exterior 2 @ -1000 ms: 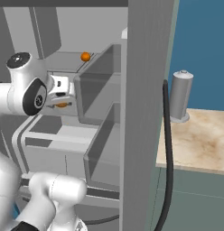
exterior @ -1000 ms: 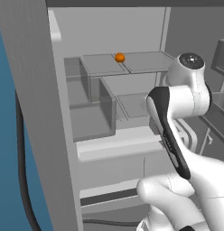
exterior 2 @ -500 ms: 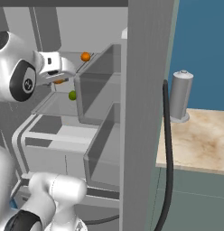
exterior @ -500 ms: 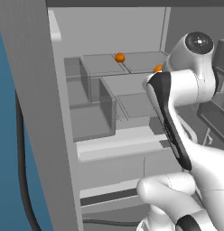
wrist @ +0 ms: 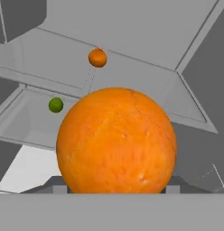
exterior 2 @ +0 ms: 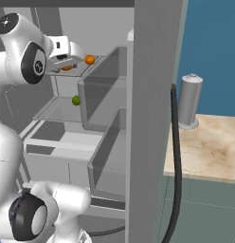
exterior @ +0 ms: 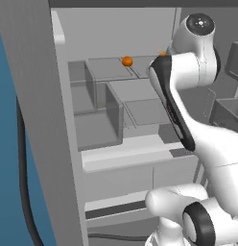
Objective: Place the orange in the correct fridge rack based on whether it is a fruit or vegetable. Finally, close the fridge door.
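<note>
My gripper is shut on the orange, which looms large in the hand view, and its fingers show at both sides of the fruit. The held orange hangs just in front of the fridge's upper rack; its edge peeks past the arm. A second small orange ball lies on that upper rack. A small green ball sits on the rack below. The fridge door stands open, its dark handle and inner bins showing.
A grey cylinder stands on the beige counter beyond the door. Clear drawers fill the fridge's lower part. Dark bins sit to the right of the arm. The blue wall lies left of the door.
The arm has risen and reached forward, carrying the orange from the lower rack's height up to the upper rack's front edge.
</note>
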